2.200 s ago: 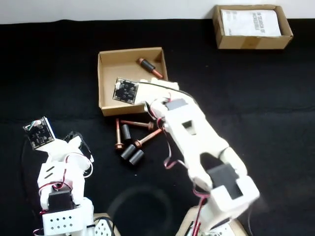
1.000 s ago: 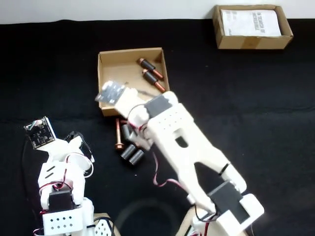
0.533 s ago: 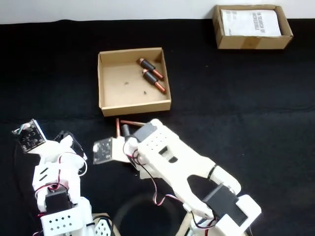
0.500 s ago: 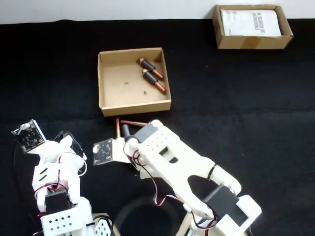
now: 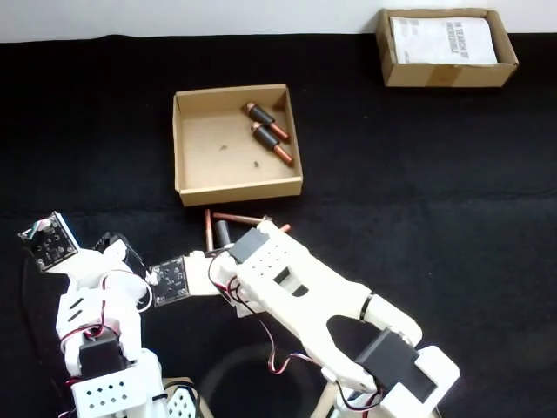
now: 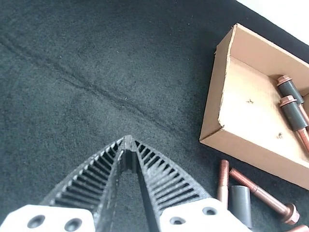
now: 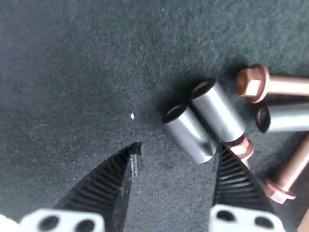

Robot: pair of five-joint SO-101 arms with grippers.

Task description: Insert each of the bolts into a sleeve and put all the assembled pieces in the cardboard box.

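The cardboard box (image 5: 237, 189) holds two assembled pieces (image 5: 264, 120) (image 5: 272, 144). Just in front of it lie loose copper bolts (image 5: 208, 228) and a dark sleeve (image 5: 222, 232), partly hidden under the right arm. My right gripper (image 7: 177, 147) hangs open low over two sleeves lying side by side (image 7: 189, 134) (image 7: 217, 111); the nearer sleeve lies between its fingers. More bolts (image 7: 255, 82) (image 7: 285, 180) and a third sleeve (image 7: 285, 118) lie just beyond. My left gripper (image 6: 127, 141) is shut and empty over bare cloth, to the left of the box (image 6: 216, 96).
A second cardboard box (image 5: 446, 73) with a white sheet inside stands at the far right back. The table is covered in black cloth, with free room on the right and far left. The left arm's base (image 5: 104, 374) sits at the front left.
The right arm came back from the box, where a second assembled piece now lies, and dropped over the loose sleeves. The left arm shifted slightly left.
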